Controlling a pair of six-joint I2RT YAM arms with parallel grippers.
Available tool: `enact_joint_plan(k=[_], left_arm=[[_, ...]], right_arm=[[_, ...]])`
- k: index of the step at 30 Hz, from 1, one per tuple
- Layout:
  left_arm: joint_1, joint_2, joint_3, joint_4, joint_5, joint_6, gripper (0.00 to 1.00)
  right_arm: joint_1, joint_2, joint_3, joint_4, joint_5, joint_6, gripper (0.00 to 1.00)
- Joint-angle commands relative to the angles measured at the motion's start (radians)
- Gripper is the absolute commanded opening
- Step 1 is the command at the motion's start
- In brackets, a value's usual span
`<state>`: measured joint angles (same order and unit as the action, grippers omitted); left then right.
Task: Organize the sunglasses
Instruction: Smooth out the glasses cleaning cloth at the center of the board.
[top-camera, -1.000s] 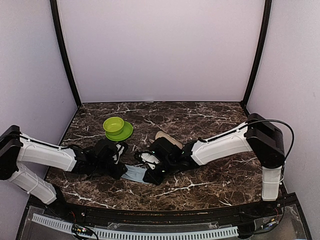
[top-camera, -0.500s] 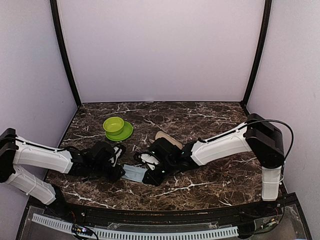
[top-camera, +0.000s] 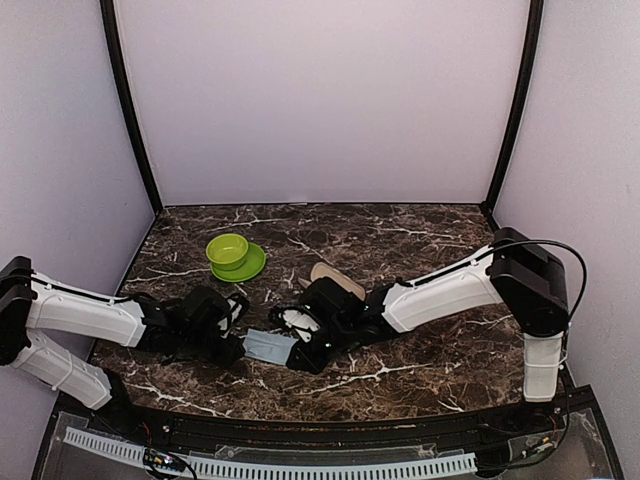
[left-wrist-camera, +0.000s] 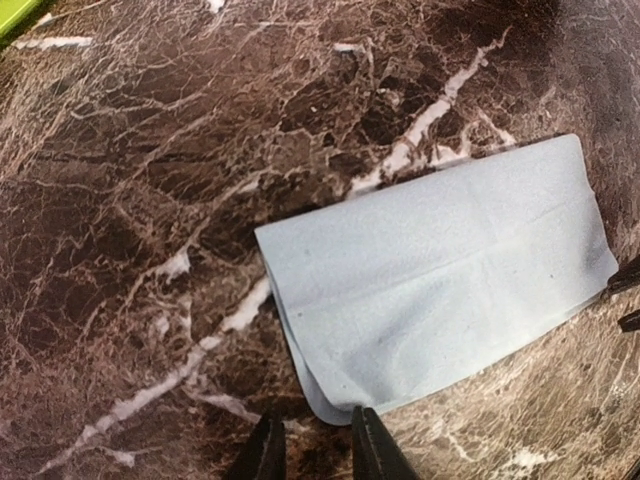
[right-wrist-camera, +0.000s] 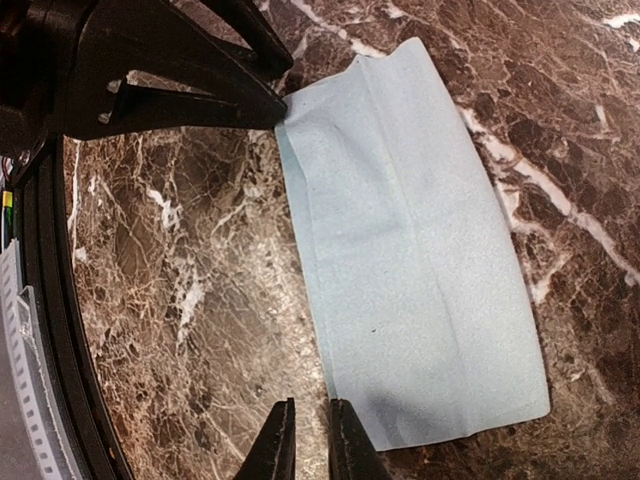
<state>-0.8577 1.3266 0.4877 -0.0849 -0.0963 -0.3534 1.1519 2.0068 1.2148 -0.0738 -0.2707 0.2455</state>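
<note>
No sunglasses show in any view. A folded light blue cloth (top-camera: 265, 346) lies flat on the marble table between the two grippers. In the left wrist view the cloth (left-wrist-camera: 440, 280) is just ahead of my left gripper (left-wrist-camera: 318, 440), whose jaws stand a little apart, one tip at the cloth's near corner, holding nothing. In the right wrist view the cloth (right-wrist-camera: 410, 270) lies beside my right gripper (right-wrist-camera: 312, 425), jaws narrowly apart over bare marble at the cloth's edge. The left gripper (right-wrist-camera: 200, 85) shows there at the cloth's far corner. A beige case (top-camera: 338, 277) lies behind the right arm.
A green bowl (top-camera: 228, 250) stands on a green saucer (top-camera: 252, 266) at the back left. The table's front edge with its black rail (top-camera: 300, 425) is close below both grippers. Purple walls enclose the table.
The left arm has drawn back slightly to the left and lower. The right gripper has stayed in place. The cloth stays flat on the table.
</note>
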Motion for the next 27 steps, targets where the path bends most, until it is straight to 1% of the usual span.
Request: enact_joint_plan(k=[1, 5, 9, 14, 20, 24, 27], left_arm=[[-0.006, -0.019, 0.012, -0.066, -0.017, -0.012, 0.24], [-0.006, -0.071, 0.012, -0.056, -0.014, -0.016, 0.24], [-0.006, -0.09, 0.005, -0.008, -0.014, -0.023, 0.24], [-0.006, -0.017, 0.029, 0.033, -0.033, -0.015, 0.24], [-0.006, 0.083, 0.093, 0.032, -0.053, 0.006, 0.24], [-0.006, 0.089, 0.091, 0.013, -0.039, -0.003, 0.24], [-0.006, 0.054, 0.061, -0.017, -0.035, -0.02, 0.24]], right_arm=[[0.006, 0.006, -0.022, 0.023, -0.018, 0.008, 0.14], [0.007, -0.012, -0.035, 0.03, -0.025, 0.005, 0.14], [0.007, -0.029, -0.038, 0.036, -0.025, 0.002, 0.14], [0.008, -0.024, -0.029, 0.033, -0.024, 0.0, 0.14], [0.007, -0.014, -0.023, 0.031, -0.02, 0.0, 0.14], [0.007, -0.014, -0.029, 0.029, -0.016, 0.001, 0.14], [0.006, -0.01, -0.029, 0.032, -0.016, 0.001, 0.14]])
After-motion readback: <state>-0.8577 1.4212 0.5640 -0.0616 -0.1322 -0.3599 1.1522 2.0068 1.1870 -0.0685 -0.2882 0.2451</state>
